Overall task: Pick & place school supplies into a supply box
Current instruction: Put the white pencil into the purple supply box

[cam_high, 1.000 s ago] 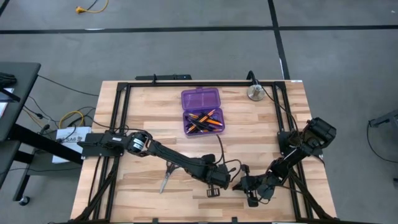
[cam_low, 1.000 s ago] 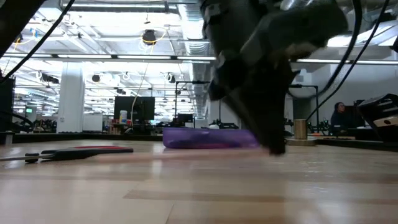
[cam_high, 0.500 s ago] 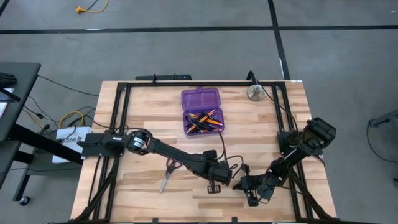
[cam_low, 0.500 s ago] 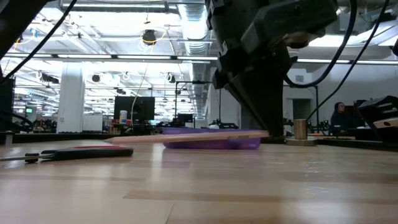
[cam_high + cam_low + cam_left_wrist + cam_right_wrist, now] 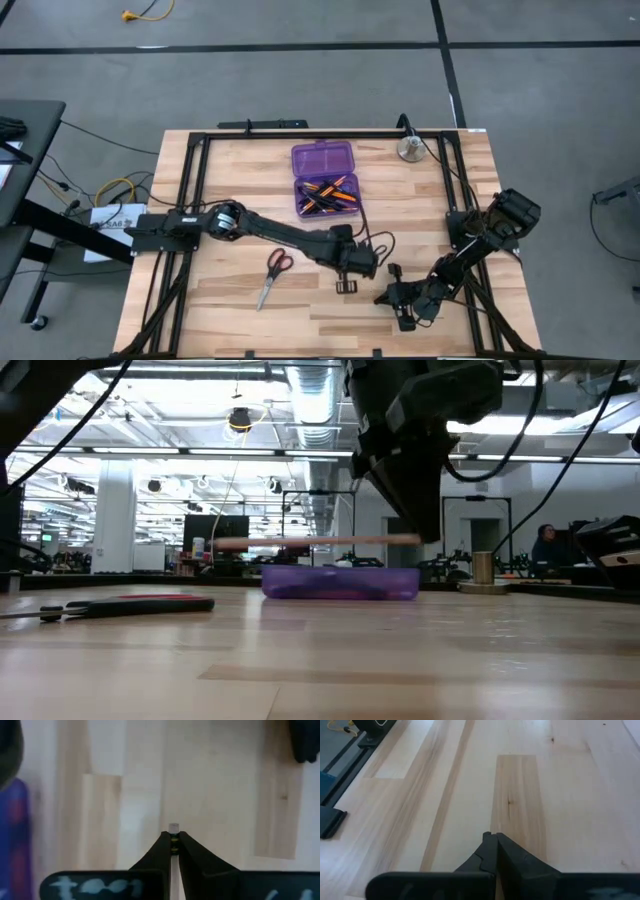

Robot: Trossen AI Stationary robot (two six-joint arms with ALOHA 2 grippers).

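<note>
You are looking at a pale wooden table (image 5: 230,300) framed by black rails, standing on a grey floor with dark seams. In the low view the room behind it is running deep, with bright ceiling lights, pipes and rows of desks — a person (image 5: 547,547) is sitting far off at the right.

Your left gripper (image 5: 358,264) is hanging above the middle of the table, just in front of the purple box (image 5: 326,180), and its fingers are pinching a pencil (image 5: 315,542) that is lying level in the air above the wood. The left wrist view is showing the pencil's end sticking out between the closed tips. The box is lying open with pens and orange pencils inside its near half. The scissors (image 5: 270,277) are resting flat on the wood to the left of the gripper, well apart from the box.

Your right gripper (image 5: 388,295) is waiting low near the front edge, fingers pressed together on nothing. A silver disc (image 5: 409,150) is sitting at the far right corner — the wood around the box is lying bare.
</note>
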